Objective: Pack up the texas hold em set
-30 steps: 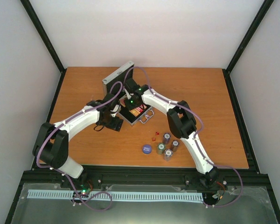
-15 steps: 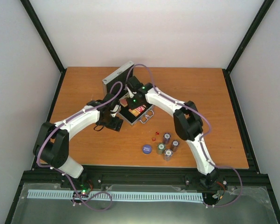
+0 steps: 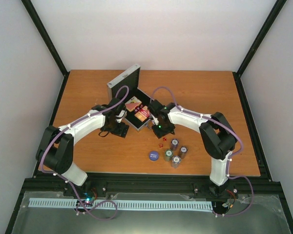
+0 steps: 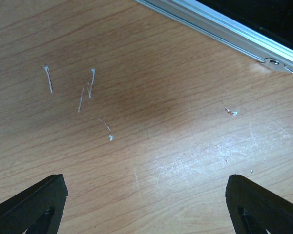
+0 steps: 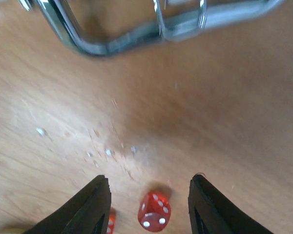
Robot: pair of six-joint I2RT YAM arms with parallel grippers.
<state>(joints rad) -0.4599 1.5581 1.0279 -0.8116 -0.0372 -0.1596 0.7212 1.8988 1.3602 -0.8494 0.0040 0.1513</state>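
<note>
White arm links (image 3: 83,126), black joints (image 3: 56,153), purple cables (image 3: 161,88) looped along both arms, black wedge-shaped gripper fingers (image 5: 89,208)

Your light is soft and even with faint shadows, a pale sheen lies on the table (image 4: 195,151) in the left wrist view, and the case handle (image 5: 97,48) is blurred in the right wrist view.
</note>
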